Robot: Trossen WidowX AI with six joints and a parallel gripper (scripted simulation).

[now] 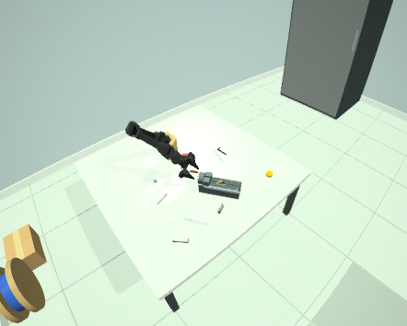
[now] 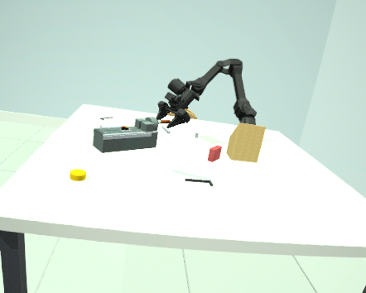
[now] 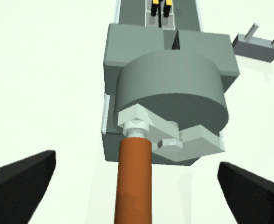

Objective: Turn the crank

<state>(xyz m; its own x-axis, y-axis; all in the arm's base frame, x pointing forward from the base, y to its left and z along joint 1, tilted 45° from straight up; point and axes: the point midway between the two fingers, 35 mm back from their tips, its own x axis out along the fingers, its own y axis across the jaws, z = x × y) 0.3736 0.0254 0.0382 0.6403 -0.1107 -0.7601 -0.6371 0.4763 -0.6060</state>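
Note:
The grey machine [image 1: 219,189] [image 2: 126,143] [image 3: 133,45] stands on the table, its round hub [image 3: 170,75] facing the arm. The pale crank arm [image 3: 200,141] carries an orange-brown handle [image 1: 193,171] [image 2: 166,122] [image 3: 134,187], at the left of the hub in the wrist view. My gripper [image 1: 195,173] [image 2: 163,122] [image 3: 139,163] is open and empty, with its fingers apart on either side of the handle. Two brass marks [image 3: 155,6] [image 3: 168,7] show at the wrist view's top edge. The red pointer is out of that view; its exact level against the marks is too small to tell in the top and exterior views.
A small grey block with two pins [image 1: 221,208] [image 3: 258,47] lies beside the machine. A yellow disc [image 1: 269,174] [image 2: 78,175], a red block [image 2: 214,153], a tan block [image 2: 247,142] and a black hex key [image 1: 180,240] are also on the table [image 2: 124,207].

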